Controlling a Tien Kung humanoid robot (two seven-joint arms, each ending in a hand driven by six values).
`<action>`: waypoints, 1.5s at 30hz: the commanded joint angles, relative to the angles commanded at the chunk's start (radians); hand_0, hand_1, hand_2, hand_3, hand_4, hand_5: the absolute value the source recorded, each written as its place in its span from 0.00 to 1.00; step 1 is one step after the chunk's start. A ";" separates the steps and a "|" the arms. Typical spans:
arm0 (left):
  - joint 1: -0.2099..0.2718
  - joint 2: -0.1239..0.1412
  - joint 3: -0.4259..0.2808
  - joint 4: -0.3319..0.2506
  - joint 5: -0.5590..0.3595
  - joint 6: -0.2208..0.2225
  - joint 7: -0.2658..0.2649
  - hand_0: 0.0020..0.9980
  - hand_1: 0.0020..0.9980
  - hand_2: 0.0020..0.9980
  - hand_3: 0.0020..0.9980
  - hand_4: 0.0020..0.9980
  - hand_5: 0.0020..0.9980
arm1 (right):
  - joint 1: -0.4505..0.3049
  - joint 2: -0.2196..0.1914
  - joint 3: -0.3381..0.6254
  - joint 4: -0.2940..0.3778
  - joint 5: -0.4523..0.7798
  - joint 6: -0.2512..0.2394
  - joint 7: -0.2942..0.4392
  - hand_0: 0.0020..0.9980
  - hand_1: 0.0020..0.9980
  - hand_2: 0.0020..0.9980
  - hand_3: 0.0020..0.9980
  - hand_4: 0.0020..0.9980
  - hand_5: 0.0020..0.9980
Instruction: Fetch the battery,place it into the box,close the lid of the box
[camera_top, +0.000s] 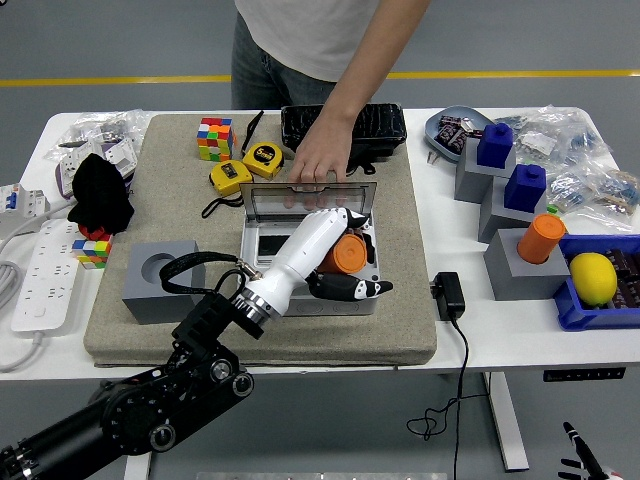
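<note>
- One hand working: left hand (335, 262), fingers wrapped round the orange battery (349, 253), holding it over the right part of the open grey box (262, 243).
- Right hand barely in view at the bottom right corner; its fingers stand apart.
- Battery sits between thumb and curled fingers; dark fingertips (372, 289) stick out past the box's front right corner.
- Step, as I read it: placing. Battery fetched and not yet released. The grey block (160, 280) well left of the fingers has an empty socket.
- Next move calls for lowering into the recess, opening the fingers, pulling back toward the near-left, then swinging the lid (312, 198) down.
- Lid stands up just behind the fingers; a person's hand (320, 160) presses its top edge, touching it.
- Room: tight behind (lid, person's hand), fingertips already past the box's right wall. Open mat (400, 330) in front and to the right; charger (448, 295) beyond the mat edge.
- Risk: fingers catching the lid on withdrawal.
</note>
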 joint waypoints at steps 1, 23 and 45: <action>-0.003 -0.002 -0.001 0.007 -0.001 0.000 -0.001 0.10 0.04 0.04 0.00 0.96 0.06 | 0.000 0.000 0.000 0.000 -0.001 0.000 0.000 0.81 0.72 0.72 0.77 1.00 1.00; -0.049 -0.030 -0.081 0.128 -0.033 -0.013 -0.034 0.14 0.06 0.07 0.05 1.00 0.57 | 0.000 -0.001 0.004 0.000 -0.010 0.000 -0.002 0.81 0.72 0.72 0.77 1.00 1.00; -0.067 -0.030 -0.116 0.188 0.020 -0.005 -0.050 0.26 0.21 0.21 0.18 1.00 0.57 | 0.002 -0.001 0.004 0.000 -0.008 0.000 -0.002 0.81 0.72 0.72 0.77 1.00 1.00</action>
